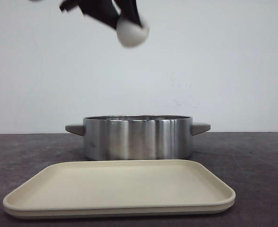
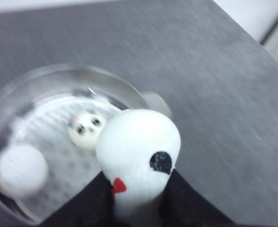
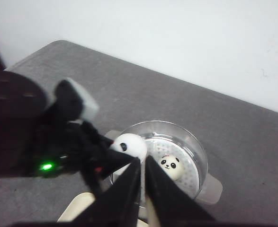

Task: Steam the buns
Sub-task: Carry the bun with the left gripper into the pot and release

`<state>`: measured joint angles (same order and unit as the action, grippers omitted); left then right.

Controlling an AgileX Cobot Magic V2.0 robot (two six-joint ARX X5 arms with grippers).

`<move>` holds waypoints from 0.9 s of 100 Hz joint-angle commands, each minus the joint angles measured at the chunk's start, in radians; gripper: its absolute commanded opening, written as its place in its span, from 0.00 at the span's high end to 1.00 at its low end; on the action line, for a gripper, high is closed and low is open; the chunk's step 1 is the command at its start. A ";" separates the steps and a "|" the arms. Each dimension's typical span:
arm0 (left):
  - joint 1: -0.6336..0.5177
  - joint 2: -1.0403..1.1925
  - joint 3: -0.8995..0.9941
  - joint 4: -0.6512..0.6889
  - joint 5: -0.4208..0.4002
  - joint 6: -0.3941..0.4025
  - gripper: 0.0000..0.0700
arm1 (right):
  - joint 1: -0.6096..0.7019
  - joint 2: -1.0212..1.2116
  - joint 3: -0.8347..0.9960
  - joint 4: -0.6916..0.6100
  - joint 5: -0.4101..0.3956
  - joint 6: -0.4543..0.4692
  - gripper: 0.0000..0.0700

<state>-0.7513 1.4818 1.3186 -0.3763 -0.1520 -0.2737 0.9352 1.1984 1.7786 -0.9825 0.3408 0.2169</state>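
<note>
My left gripper (image 1: 125,19) hangs high above the steel pot (image 1: 138,137), shut on a white panda bun (image 1: 132,32). In the left wrist view this bun (image 2: 139,146) fills the gap between the black fingers (image 2: 94,198), showing a black eye patch and a red mark. Two more buns lie on the perforated steamer plate inside the pot (image 2: 44,80): one face up (image 2: 85,128), one plain white side up (image 2: 20,169). My right gripper (image 3: 143,161) is shut and empty, high above the pot (image 3: 195,146), looking down on the held bun (image 3: 128,145) and a face-up bun (image 3: 171,166).
A cream tray (image 1: 120,189) lies in front of the pot, nothing on it. The pot has two grey side handles (image 1: 200,127). Dark grey tabletop surrounds both, with a white wall behind.
</note>
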 commanded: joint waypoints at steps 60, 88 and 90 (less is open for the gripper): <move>0.116 0.328 0.014 0.047 0.060 -0.006 0.31 | 0.012 0.010 0.022 -0.032 0.004 0.011 0.99; 0.116 0.328 0.047 -0.002 0.086 -0.008 0.20 | 0.012 0.010 0.022 -0.044 0.004 0.012 0.99; 0.116 0.328 0.058 -0.021 0.086 -0.008 0.20 | 0.012 0.010 0.022 -0.044 0.004 0.011 0.99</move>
<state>-0.6304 1.7931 1.3262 -0.3676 -0.0719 -0.2775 0.9352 1.1984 1.7786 -1.0340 0.3416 0.2169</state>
